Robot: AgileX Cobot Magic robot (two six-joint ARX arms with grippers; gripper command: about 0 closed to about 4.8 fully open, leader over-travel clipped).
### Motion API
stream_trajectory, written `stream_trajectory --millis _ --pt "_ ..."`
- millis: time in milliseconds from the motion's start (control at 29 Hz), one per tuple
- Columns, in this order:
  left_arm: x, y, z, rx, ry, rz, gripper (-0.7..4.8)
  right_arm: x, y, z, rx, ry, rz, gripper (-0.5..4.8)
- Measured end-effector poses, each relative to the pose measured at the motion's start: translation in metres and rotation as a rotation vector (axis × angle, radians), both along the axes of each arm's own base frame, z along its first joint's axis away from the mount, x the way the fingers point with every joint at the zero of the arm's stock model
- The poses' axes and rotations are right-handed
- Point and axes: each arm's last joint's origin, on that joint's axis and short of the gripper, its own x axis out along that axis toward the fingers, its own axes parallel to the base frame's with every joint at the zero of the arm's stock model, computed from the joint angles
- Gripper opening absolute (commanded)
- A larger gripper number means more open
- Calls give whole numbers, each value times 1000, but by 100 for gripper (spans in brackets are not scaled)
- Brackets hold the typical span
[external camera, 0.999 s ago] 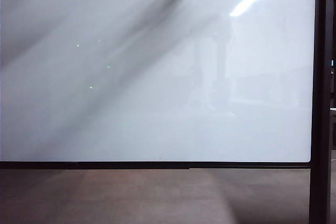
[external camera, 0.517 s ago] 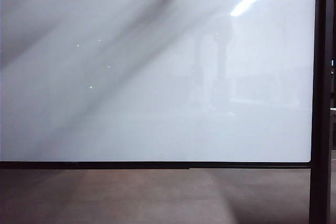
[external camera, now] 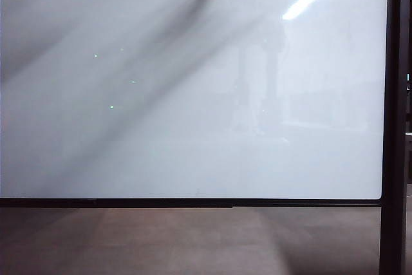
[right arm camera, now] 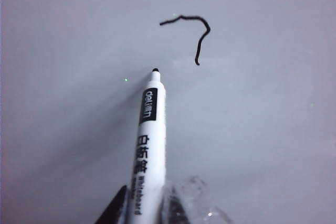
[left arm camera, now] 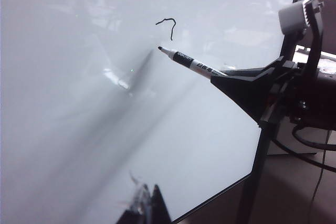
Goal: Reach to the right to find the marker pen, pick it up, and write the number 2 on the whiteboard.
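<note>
Right gripper (left arm camera: 223, 74) back at top edge, clamping marker pen (right arm camera: 148, 140), tip beside number 2 (right arm camera: 190, 34), left gripper (left arm camera: 144, 205) unclear

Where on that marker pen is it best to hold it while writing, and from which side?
Probably the rear of the barrel, from behind the tail, much as the right pincer holds it now. The marker pen is slim and straight, so the fingers clamp its sides while the dark tip stays clear near the whiteboard, beside the unfinished number 2. The left pincer is low, away from it.
</note>
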Motion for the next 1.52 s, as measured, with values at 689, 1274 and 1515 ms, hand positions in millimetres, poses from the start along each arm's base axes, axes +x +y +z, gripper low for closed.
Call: stream_trajectory --millis 689,1274,1515 --pt "0 0 0 0 0 0 -5 3 0 0 19 -25 -41 40" --pt "0 0 0 0 0 0 -5 2 1 0 19 -28 -19 39" --pt "0 0 0 0 0 0 -5 5 1 -2 15 -23 -23 39"
